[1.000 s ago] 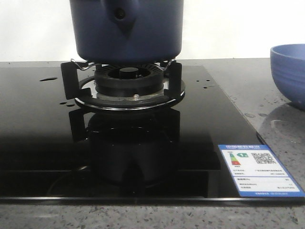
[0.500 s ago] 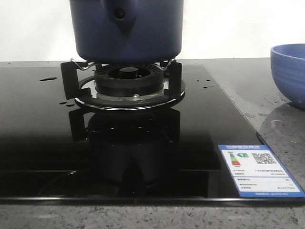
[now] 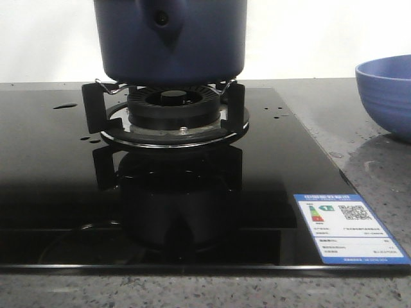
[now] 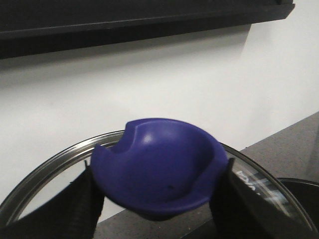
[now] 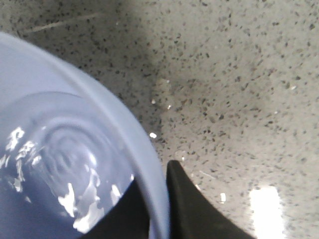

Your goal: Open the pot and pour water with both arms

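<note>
The dark navy pot [image 3: 170,38] stands on the burner's supports; its top is cut off by the frame, and the pointed knob with a hole faces the camera. My left gripper [image 4: 157,199] is shut on the blue knob [image 4: 159,159] of a glass lid [image 4: 45,169] and holds it in the air before a white wall. My right gripper [image 5: 159,209] is shut on the rim of the light blue bowl [image 5: 60,149], one finger inside and one outside. Water [image 5: 45,199] lies in the bowl. The bowl [image 3: 388,96] shows at the front view's right edge. Neither gripper shows in the front view.
The gas burner [image 3: 172,109] sits on a black glass hob [image 3: 51,192] with water drops and a blue label sticker [image 3: 347,228] at its front right corner. Speckled grey counter [image 3: 379,167] lies to the right and under the bowl [image 5: 239,74].
In the front view the bowl has shifted left and risen a little, and its rim now shows as a tilted oval. The pot has not moved.
</note>
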You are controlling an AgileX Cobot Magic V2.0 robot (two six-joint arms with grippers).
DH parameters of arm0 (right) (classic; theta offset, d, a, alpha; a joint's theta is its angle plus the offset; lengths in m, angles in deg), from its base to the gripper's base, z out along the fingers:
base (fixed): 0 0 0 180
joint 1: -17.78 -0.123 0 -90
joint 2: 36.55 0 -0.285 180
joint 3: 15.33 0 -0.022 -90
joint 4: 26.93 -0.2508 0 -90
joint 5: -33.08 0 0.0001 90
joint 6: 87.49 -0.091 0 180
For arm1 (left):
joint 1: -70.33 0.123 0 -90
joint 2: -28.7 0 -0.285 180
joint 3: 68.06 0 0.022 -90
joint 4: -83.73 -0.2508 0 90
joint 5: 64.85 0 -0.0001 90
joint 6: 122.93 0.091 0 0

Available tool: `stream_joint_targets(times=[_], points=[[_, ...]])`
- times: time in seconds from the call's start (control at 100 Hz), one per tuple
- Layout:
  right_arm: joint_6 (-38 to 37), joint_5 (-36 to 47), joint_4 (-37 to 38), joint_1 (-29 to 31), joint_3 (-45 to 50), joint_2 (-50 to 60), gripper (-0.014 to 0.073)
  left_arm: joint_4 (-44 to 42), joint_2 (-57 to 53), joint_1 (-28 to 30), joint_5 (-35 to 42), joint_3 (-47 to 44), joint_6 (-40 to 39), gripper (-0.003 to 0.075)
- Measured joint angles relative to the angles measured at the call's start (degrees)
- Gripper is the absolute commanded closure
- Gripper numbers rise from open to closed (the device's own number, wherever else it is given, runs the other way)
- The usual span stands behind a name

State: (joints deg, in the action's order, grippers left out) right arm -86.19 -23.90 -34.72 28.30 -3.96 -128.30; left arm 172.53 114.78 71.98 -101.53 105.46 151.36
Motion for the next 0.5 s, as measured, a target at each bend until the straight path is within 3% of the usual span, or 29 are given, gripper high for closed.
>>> stream_joint_targets(times=[0.25, 0.5], points=[[3.00, -6.06, -3.34, -0.86, -9.02, 0.00, 0.0667, 0.32, 0.00, 0.00, 4.74, 0.00, 0.00, 0.0377], [4.15, -8.17, -6.40, -7.95, -20.88, -0.29, 0.0667, 0.79, 0.00, 0.00, 8.91, 0.00, 0.00, 0.0377]])
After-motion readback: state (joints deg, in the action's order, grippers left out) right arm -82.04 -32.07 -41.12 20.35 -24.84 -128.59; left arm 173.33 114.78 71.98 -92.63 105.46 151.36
